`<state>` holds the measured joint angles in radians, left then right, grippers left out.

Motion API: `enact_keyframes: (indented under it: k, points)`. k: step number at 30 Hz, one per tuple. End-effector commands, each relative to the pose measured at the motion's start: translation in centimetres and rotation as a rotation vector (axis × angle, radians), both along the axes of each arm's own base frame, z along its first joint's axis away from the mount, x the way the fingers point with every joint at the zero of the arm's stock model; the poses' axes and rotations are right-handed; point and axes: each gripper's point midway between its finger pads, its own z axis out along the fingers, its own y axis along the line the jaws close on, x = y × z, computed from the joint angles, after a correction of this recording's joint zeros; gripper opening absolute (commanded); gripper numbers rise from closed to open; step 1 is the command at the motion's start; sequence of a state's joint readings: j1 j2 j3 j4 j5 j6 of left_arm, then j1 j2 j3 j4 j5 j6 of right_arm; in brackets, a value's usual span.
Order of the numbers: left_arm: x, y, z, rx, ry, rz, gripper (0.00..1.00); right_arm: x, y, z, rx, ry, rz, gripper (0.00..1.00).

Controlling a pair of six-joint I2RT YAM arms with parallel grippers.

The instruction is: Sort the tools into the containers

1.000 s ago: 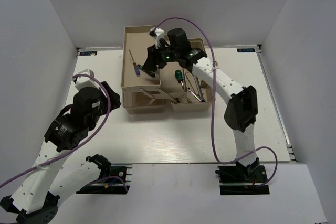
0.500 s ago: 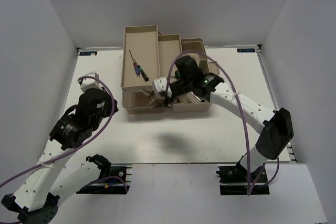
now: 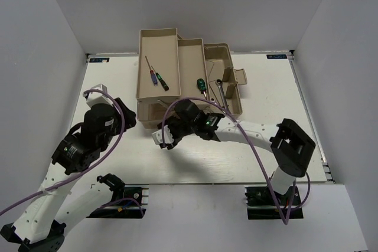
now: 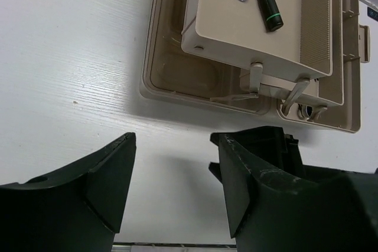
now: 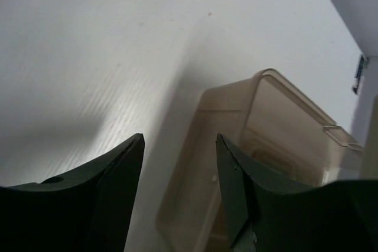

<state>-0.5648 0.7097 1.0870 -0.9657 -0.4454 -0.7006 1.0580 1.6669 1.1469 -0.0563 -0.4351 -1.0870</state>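
Observation:
The beige toolbox stands fanned open at the back. In its left tray [image 3: 147, 45] lie a blue-handled precision screwdriver [image 3: 152, 75] and a thin green-and-black one [image 3: 161, 82]. The same tray [image 4: 236, 28] shows in the left wrist view, with the green-and-black screwdriver [image 4: 267, 5] on it. A stubby green-handled screwdriver [image 3: 201, 84] rests in the middle tray and a silver wrench [image 3: 222, 91] in the right base [image 3: 236, 107]. My right gripper [image 3: 163, 138] hangs open and empty at the toolbox's front left corner, beside the translucent brown lid [image 5: 248, 140]. My left gripper [image 3: 129, 117] is open, empty, left of the toolbox.
The middle tray [image 3: 190, 57] holds a stubby green-handled screwdriver. White walls enclose the table on three sides. Bare white tabletop [image 3: 195, 157] lies in front of the toolbox. The right arm's forearm [image 3: 248, 131] stretches along the toolbox's front.
My right arm has swung from above the trays down over the table by the toolbox's front left corner. The green-and-black screwdriver now lies uncovered beside the blue one. The left arm has barely shifted.

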Motion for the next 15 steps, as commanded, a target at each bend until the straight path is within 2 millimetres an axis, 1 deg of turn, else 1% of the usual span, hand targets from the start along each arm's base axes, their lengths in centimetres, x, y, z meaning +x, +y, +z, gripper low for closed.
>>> enact_keyframes:
  k: [1,3,4,5,6,7,8,9,11,12,15]
  points:
    - [-0.4,0.7,-0.3,0.002,0.003,0.022,0.68,2.9,3.1,3.6,0.146,-0.117,-0.101,0.57]
    - [-0.5,0.7,-0.1,-0.011,-0.004,0.026,0.68,2.9,3.6,3.5,0.148,-0.121,-0.107,0.57]
    - [-0.6,1.0,-0.6,0.005,0.009,0.035,0.68,3.0,3.9,2.9,0.138,-0.117,-0.109,0.57]
    - [-0.8,1.0,-0.8,-0.001,0.019,0.042,0.68,3.1,4.2,2.8,0.136,-0.114,-0.117,0.57]
    - [-0.9,1.3,-1.4,0.007,0.023,0.05,0.68,3.7,4.1,2.5,0.127,-0.122,-0.144,0.57]
    - [-1.2,1.4,-1.7,-0.01,0.03,0.062,0.66,3.9,4.5,1.6,0.112,-0.121,-0.15,0.57]
    - [-1.4,1.5,-2.1,-0.014,0.04,0.068,0.65,4.5,5.0,2.0,0.131,-0.135,-0.166,0.57]
    - [-1.6,1.6,-3.0,-0.016,0.054,0.074,0.63,5.5,4.9,1.9,0.13,-0.159,-0.206,0.57]
    - [-2.0,1.8,-3.4,-0.041,0.046,0.085,0.59,5.9,5.5,1.2,0.129,-0.169,-0.219,0.57]
    - [-2.3,2.0,-3.8,-0.035,0.056,0.085,0.58,6.4,5.5,0.8,0.119,-0.176,-0.235,0.57]
    - [-2.9,2.3,-4.7,-0.039,0.078,0.097,0.57,7.2,5.7,0.4,0.112,-0.189,-0.255,0.57]
